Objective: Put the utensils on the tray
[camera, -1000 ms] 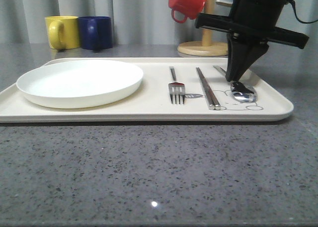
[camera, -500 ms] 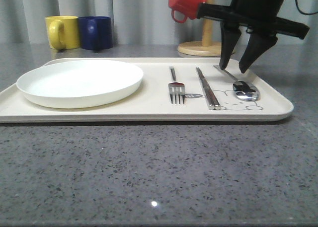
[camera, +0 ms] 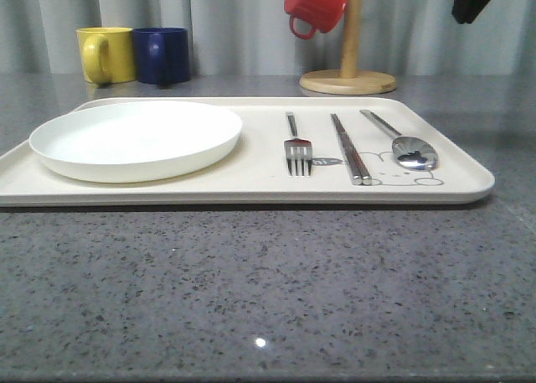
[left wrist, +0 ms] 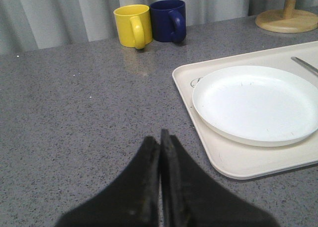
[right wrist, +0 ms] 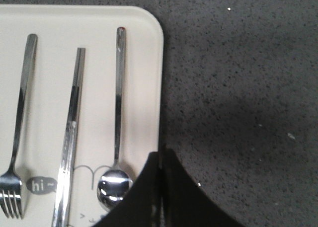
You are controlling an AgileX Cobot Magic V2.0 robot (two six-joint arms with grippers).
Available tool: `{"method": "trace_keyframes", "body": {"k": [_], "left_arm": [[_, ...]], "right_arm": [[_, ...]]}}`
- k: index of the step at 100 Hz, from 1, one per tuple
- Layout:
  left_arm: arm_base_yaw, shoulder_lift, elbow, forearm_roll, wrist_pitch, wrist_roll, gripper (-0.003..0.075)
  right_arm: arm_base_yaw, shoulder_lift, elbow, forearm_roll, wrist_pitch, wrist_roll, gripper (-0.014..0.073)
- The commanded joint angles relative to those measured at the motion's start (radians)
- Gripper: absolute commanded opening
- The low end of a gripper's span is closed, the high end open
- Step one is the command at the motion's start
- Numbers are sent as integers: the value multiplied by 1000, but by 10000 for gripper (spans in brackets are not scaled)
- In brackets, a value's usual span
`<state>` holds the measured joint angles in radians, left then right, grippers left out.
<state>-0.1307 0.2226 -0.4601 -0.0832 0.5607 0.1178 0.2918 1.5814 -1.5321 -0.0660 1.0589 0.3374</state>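
Note:
Three silver utensils lie side by side on the right half of the cream tray: a fork, a pair of chopsticks and a spoon. From the right wrist, the fork, chopsticks and spoon rest on the tray near the rabbit drawing. My right gripper is shut and empty, high above the tray's edge beside the spoon bowl. My left gripper is shut and empty over the bare counter, beside the tray.
A round white plate fills the tray's left half. A yellow mug and a blue mug stand at the back left. A red mug hangs on a wooden mug tree behind the tray.
My right gripper opened off the spoon, which stays on the tray. It then rose up and to the right, nearly out of the front view, and is now shut. The left arm is still.

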Motion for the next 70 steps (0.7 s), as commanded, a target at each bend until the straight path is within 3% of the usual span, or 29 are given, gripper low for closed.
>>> {"method": "trace_keyframes", "body": {"k": [1,36,70], "left_arm": [[-2,11,-25,-5,-78,-6,-19],[-2,11,-25,-5,-78,-6,-19],[-2,11,-25,-5,-78,-6,-19]], "right_arm": [[-21,-101,45,-28,-41,-10,-61],[-134,-421,418,-17,-132,-10,-61],[-218,-782,668,-18,-131,-10,-61]]}}
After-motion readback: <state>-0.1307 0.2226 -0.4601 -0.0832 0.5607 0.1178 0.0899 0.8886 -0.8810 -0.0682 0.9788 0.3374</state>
